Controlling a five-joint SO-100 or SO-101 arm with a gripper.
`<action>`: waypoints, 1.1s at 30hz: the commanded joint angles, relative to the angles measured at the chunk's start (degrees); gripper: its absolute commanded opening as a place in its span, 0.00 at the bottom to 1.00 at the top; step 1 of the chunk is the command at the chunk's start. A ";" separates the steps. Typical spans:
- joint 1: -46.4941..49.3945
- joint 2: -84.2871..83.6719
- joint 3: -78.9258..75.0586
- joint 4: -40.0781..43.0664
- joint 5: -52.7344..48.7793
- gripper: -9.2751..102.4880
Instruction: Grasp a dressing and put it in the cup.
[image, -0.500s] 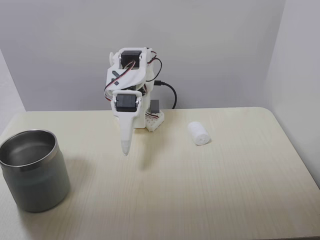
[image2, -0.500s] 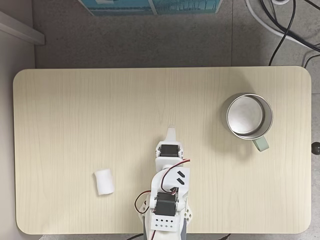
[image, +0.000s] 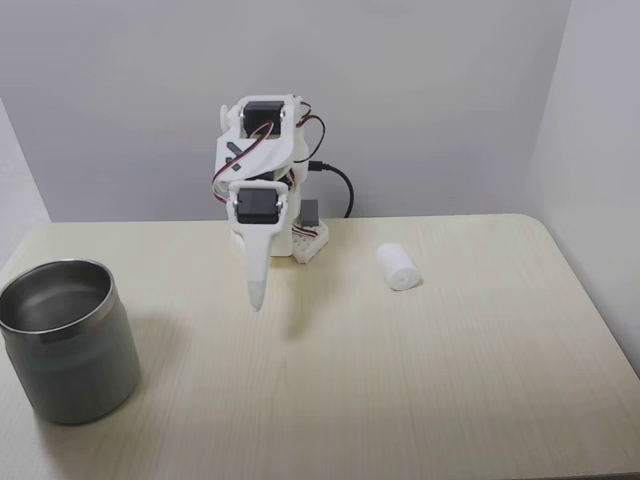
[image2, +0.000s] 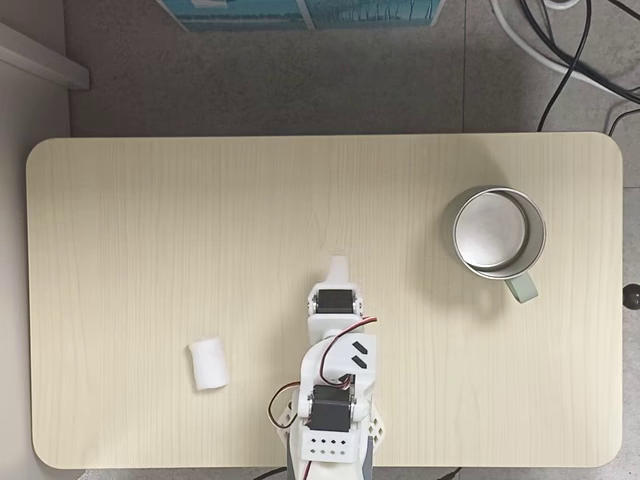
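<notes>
My pincer (image: 256, 298) hangs closed and empty, well apart from the dressing (image: 398, 267); a glancing approach could roll it off the counter (image2: 150, 230).

A pale wood-grain table (image2: 150, 220) with rounded corners carries three things. The arm's white base (image2: 330, 440) sits at the middle of the near long edge in the top-down fixed view. The dressing (image2: 208, 363), a small white roll, lies on its side left of the base in that view, near the same edge; in the front fixed view it lies right of the base (image: 398, 267). The cup (image2: 499, 233) stands upright well right of the base, toward the table's far right end; in the front fixed view it stands at the near left (image: 70, 340)
</notes>
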 joint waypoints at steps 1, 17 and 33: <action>0.18 -0.26 0.88 0.18 -0.44 0.08; -10.02 4.92 15.64 6.77 -12.48 0.08; -29.27 50.36 61.79 32.78 -33.93 0.16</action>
